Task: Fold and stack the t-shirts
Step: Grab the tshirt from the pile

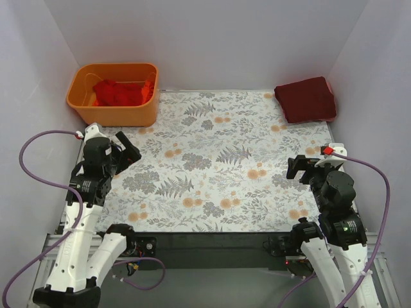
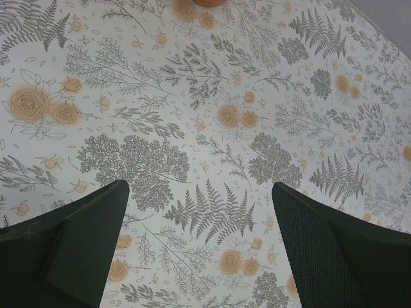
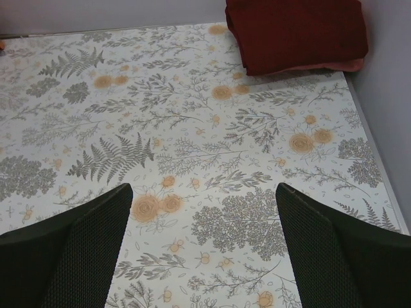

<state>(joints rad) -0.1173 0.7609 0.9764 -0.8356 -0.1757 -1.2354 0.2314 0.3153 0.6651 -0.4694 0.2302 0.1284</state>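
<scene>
Maroon t-shirt (image 1: 306, 99), orange tub (image 1: 115, 114), floral table (image 1: 212, 173)

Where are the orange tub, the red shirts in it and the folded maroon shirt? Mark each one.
orange tub (image 1: 115, 115), top external view, on its front wall.
red shirts (image 1: 119, 94), top external view, middle of the crumpled heap.
folded maroon shirt (image 3: 295, 32), right wrist view, middle of its top face.

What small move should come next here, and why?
Probably reach the left gripper, jaws open and empty, toward the orange tub: crumpled red shirts lie inside unfolded, while a maroon shirt already sits folded far right.
</scene>
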